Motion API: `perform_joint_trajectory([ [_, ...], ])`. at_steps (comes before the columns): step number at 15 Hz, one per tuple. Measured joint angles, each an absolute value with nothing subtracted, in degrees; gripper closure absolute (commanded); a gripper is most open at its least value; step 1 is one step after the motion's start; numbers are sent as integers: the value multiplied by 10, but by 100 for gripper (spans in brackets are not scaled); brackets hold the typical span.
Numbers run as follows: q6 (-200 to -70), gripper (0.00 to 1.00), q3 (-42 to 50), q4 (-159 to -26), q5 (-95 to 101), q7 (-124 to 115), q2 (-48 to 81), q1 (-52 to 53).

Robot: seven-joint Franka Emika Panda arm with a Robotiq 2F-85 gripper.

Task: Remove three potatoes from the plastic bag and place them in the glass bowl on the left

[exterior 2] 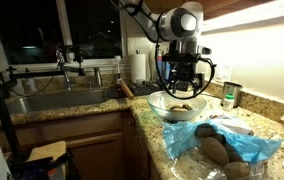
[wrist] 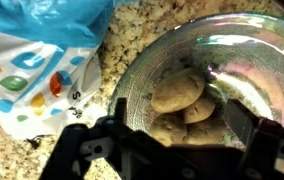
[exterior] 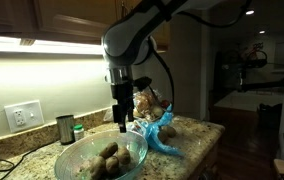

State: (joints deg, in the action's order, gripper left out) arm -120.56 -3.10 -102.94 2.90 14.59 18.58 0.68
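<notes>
Jaws spread wide, holding nothing: in an exterior view the gripper [exterior: 123, 122] hangs just above the potatoes [exterior: 106, 157] in the glass bowl [exterior: 140, 146] on a speckled granite counter [exterior: 197, 132]. In an exterior view the plastic bag [exterior 2: 246, 148] lies near the counter's front edge. The wrist view shows the bowl [wrist: 142, 55] beside the bag [wrist: 42, 45].

At least four small brown oval potatoes [wrist: 177, 92] in one wide clear glass bowl [wrist: 257, 55]; one blue plastic bag [exterior 2: 254, 148] showing at least two more; one dark metal cup [exterior: 65, 128].
</notes>
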Motion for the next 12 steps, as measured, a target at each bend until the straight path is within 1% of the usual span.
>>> perform_joint_trajectory([
  [8, -1200, 0, -3, -1114, 30, 146, 100, -4],
  [12, -1200, 0, -5, -1115, 30, 146, 101, -4],
])
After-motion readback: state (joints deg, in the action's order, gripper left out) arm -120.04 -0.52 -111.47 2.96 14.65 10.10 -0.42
